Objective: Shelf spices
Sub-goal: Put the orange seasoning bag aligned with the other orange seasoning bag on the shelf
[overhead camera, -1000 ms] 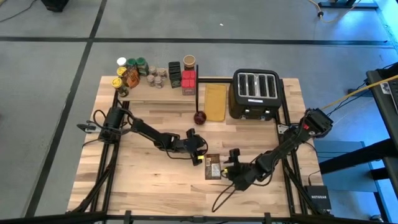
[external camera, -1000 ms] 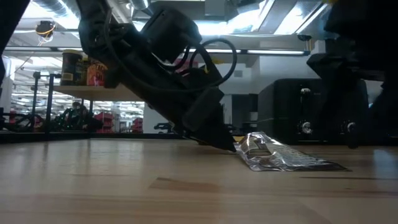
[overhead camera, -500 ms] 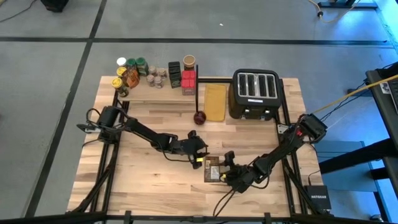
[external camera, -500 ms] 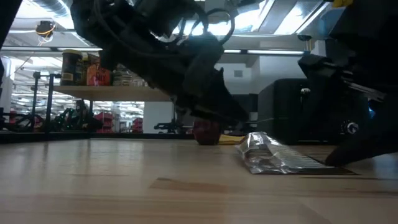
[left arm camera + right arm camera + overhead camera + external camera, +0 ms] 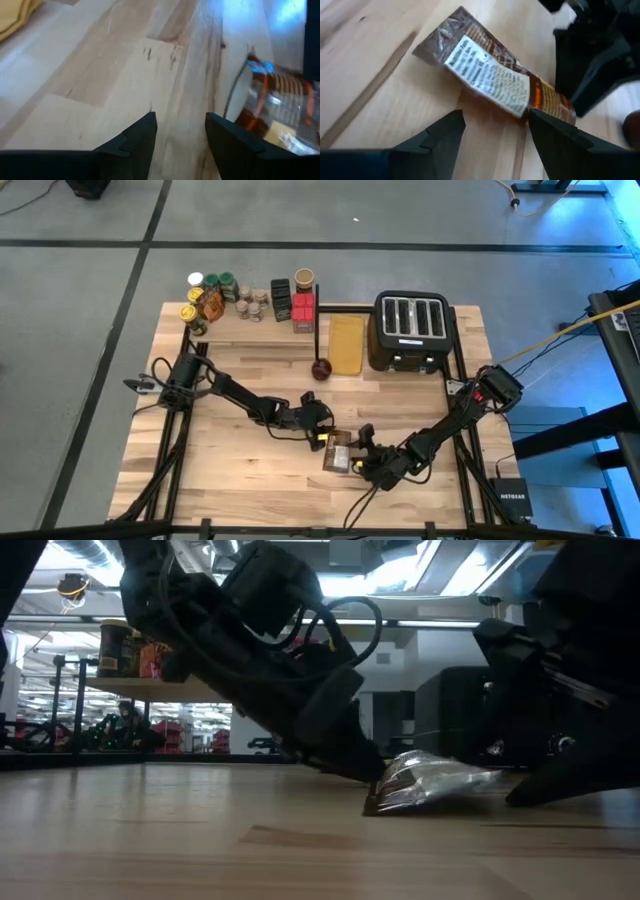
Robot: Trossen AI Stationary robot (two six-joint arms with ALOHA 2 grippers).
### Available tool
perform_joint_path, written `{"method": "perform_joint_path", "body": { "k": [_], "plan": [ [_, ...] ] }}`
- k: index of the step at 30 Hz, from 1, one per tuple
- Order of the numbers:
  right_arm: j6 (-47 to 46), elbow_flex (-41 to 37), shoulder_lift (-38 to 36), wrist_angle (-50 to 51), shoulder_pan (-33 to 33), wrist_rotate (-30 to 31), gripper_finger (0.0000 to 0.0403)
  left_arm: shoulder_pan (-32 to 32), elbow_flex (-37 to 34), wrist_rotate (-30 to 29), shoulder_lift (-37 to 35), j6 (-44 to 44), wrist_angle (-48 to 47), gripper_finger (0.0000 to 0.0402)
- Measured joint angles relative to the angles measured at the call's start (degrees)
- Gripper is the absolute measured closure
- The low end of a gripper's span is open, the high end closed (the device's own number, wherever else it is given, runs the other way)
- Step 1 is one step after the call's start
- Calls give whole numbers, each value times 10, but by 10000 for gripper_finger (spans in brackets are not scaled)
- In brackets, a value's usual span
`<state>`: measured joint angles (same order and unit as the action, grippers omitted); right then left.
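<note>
**Two grippers close on one flat packet**

One flat brown spice packet lies near the table's front edge, about midway along it, tilted with one end lifted off the wood in the low view. The left gripper sits at its far end, fingers parted with only bare tabletop between them. The right gripper faces the packet's other side, jaws also apart and holding nothing. The shelf stands along the back-left edge, already carrying jars and boxes.

To do this well, one gripper should probably brace the packet while the other slides a finger under the raised end, then pinches the edge firmly; a shallow grip on crinkly foil may slip.
</note>
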<state>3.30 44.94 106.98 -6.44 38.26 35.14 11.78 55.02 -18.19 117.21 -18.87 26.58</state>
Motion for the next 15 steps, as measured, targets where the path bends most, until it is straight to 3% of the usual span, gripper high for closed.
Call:
{"method": "perform_joint_path", "body": {
  "k": [15],
  "plan": [
    [166,1,0,-29,-10,-30,166,0,2,-5,34,-34,7,233]
  ]
}}
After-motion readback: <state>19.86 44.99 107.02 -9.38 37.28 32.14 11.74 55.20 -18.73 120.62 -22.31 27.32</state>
